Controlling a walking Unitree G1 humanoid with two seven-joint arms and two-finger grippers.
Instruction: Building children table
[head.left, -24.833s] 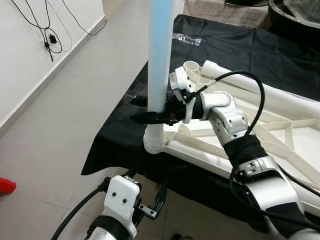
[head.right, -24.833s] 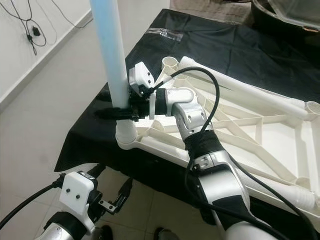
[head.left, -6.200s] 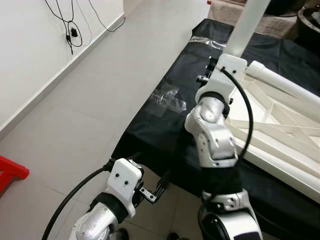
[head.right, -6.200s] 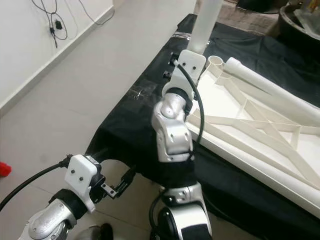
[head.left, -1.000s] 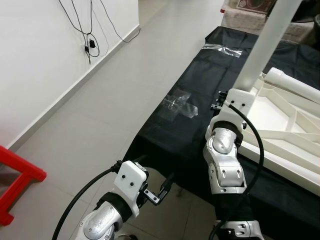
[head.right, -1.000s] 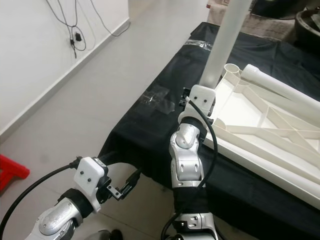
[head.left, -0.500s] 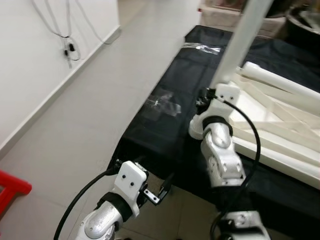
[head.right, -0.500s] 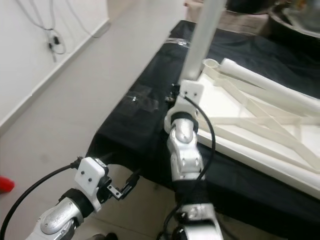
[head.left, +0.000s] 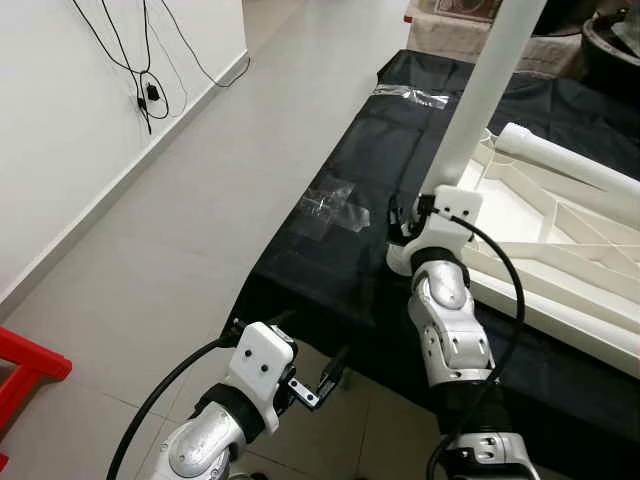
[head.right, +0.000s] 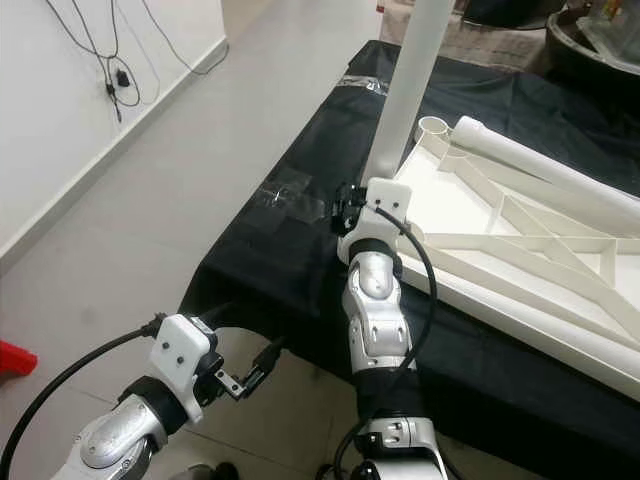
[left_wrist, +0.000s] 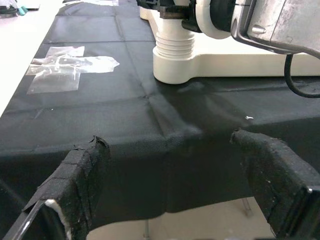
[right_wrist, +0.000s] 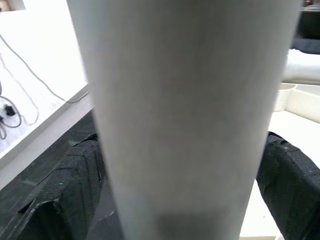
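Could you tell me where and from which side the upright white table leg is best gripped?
Grip the upright leg low on its plain round shaft, just above the ribbed corner socket of the upturned tabletop. Come from the robot's side, over the black cloth, fingers either side. The right gripper sits there now; the shaft is smooth and straight, so it probably holds anywhere.

looks like a room in a home, used as an assembly spot. pale tiled floor (head.left: 180, 200), white wall (head.left: 60, 120) at 9 o'clock with black cables (head.left: 140, 60) hanging to a plug. work surface draped in black cloth (head.left: 340, 250), clear tape (head.left: 330, 208) stuck on it. white plastic kids' table top (head.right: 520, 250) lies upside down on the cloth. red stool (head.left: 25, 375) at 8 o'clock, beige sofa-like furniture (head.left: 450, 30) at 12.
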